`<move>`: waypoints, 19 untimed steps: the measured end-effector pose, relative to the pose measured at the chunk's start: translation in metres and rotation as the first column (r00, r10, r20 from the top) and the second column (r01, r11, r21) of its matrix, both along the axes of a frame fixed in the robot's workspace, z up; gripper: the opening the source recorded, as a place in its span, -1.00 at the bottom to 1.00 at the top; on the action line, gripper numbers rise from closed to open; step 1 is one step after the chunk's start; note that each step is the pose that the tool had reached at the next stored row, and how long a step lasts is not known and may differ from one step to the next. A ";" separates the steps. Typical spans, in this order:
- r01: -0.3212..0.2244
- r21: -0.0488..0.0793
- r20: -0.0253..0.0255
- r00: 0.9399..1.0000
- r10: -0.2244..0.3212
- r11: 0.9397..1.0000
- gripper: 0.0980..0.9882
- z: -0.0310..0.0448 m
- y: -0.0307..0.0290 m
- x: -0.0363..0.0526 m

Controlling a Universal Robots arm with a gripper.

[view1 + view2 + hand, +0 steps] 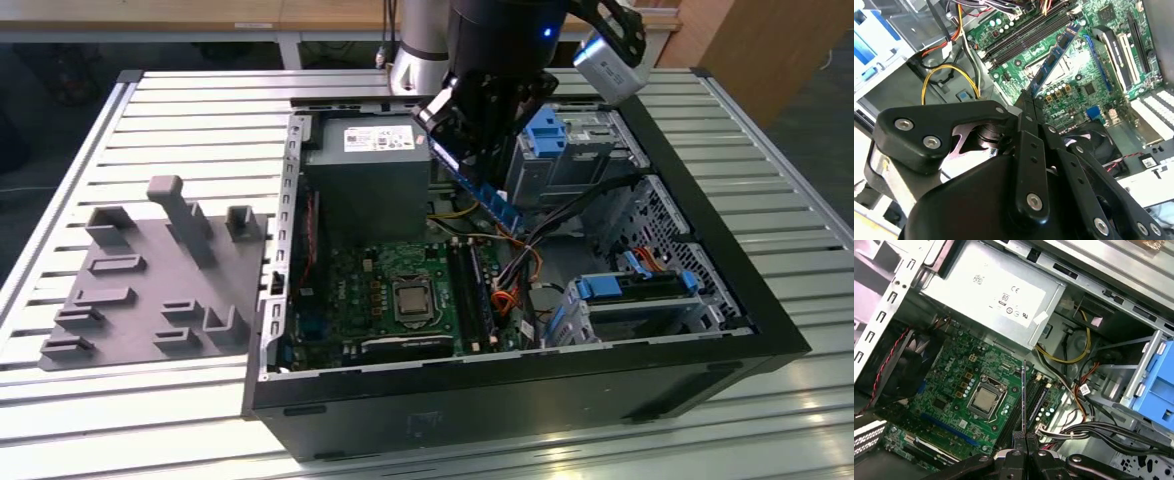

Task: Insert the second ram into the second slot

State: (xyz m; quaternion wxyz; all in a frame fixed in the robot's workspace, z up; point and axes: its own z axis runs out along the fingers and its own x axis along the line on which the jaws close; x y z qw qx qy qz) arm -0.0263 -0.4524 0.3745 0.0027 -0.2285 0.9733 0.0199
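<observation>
— How will the second ram (1054,57) handle?

— Light and stiff, I'd judge, but fragile. It is a thin flat board with chips on its faces. It is best taken by a short end or the bare edges and kept square to the slot, since sideways force could crack it.

— Where is it?

— In the air inside the open computer case (757,300), tilted above the motherboard (347,290) and seated in nothing. In the exterior view it hangs just to the exterior view's right of the grey power supply (367,170). It is above the memory slots (470,285) and apart from them.

— And the claw (1026,97)?

— Closed down to the board's thickness, pinching one end of the stick. In the second wrist view the rest juts out past the fingertips. I see it touching nothing else.

— Round about?

— Blue drive latches (547,130) sit at the far right of the case, with cables between. The case lies on a slatted worktop (134,120), with a grey fixture tray (147,290) beside it on the exterior view's left.
</observation>
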 end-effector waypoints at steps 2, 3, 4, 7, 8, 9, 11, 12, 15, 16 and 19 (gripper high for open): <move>0.018 0.000 0.000 1.000 -0.018 1.000 -0.96 -0.0001 0.0000 0.0000; 0.027 0.000 0.000 1.000 -0.027 1.000 -0.96 -0.0001 0.0000 0.0000; 0.036 0.000 0.000 0.999 -0.036 0.999 -0.96 -0.0001 0.0000 0.0000; 0.063 0.000 0.000 0.998 -0.063 0.998 -0.96 -0.0002 0.0000 0.0000; 0.073 0.000 0.000 0.997 -0.073 0.997 -0.96 -0.0002 0.0000 0.0000; 0.082 0.000 0.000 0.997 -0.082 0.997 -0.96 -0.0002 0.0000 0.0000; 0.101 0.000 0.000 0.995 -0.101 0.995 -0.96 -0.0003 0.0000 0.0000; 0.110 0.000 0.000 0.994 -0.110 0.994 -0.96 -0.0003 0.0000 0.0000; 0.139 0.000 0.000 0.990 -0.139 0.990 -0.96 -0.0004 0.0000 0.0000; 0.148 0.000 0.000 0.989 -0.148 0.989 -0.96 -0.0004 0.0000 0.0000; 0.175 0.000 0.000 0.985 -0.175 0.985 -0.96 -0.0005 0.0000 0.0000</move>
